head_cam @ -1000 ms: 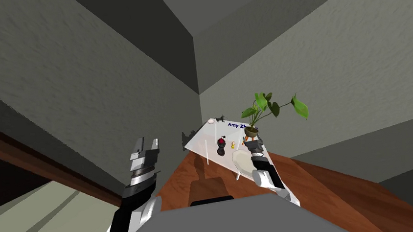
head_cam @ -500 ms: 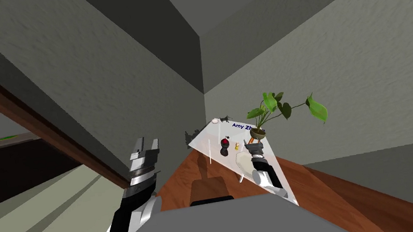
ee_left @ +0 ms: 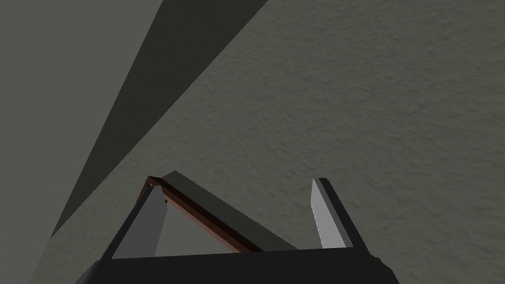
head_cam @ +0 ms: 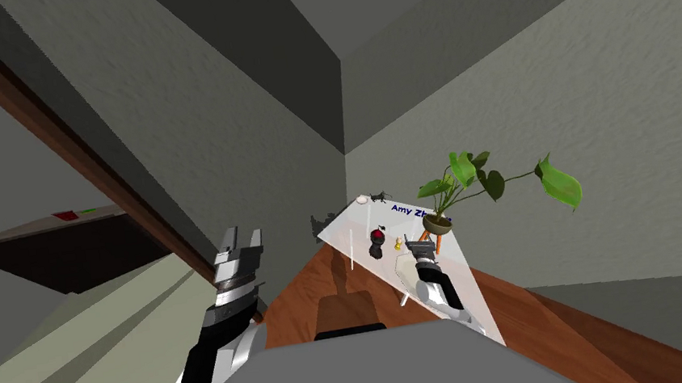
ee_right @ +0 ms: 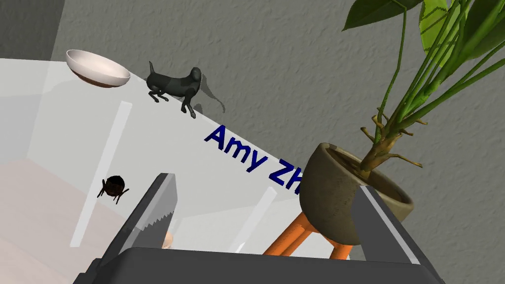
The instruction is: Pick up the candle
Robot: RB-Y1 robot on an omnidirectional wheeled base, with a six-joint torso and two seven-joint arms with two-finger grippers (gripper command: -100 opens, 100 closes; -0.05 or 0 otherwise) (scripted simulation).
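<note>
Head view: the right arm reached out over a clear table top [head_cam: 346, 231] set against the wall; the left arm was raised well off to its side.
Right gripper [ee_right: 265, 183]: fingers spread wide with nothing between them, hovering over the table and aimed near the plant pot [ee_right: 340, 197].
Left gripper [ee_left: 236, 183]: fingers apart and empty.
Candle [head_cam: 398, 245]: taken to be the small yellow item standing on the table, between a dark round ornament [head_cam: 377, 241] and the pot, just beside the right gripper.
Right wrist view: a pale orange sliver [ee_right: 167, 240] peeked out beside one finger, close to the gripper's body; it was possibly the same item, but too hidden to tell.
Far edge: a white bowl [ee_right: 96, 69] and a dark animal figurine [ee_right: 172, 85].
Handling: probably light and stiff, with a smooth skin that could slip, and small enough to topple at a nudge.
Hold: across its sides, low on the body, squeezed gently.
Risk: the pot's orange legs [ee_right: 296, 239] stood close by.
</note>
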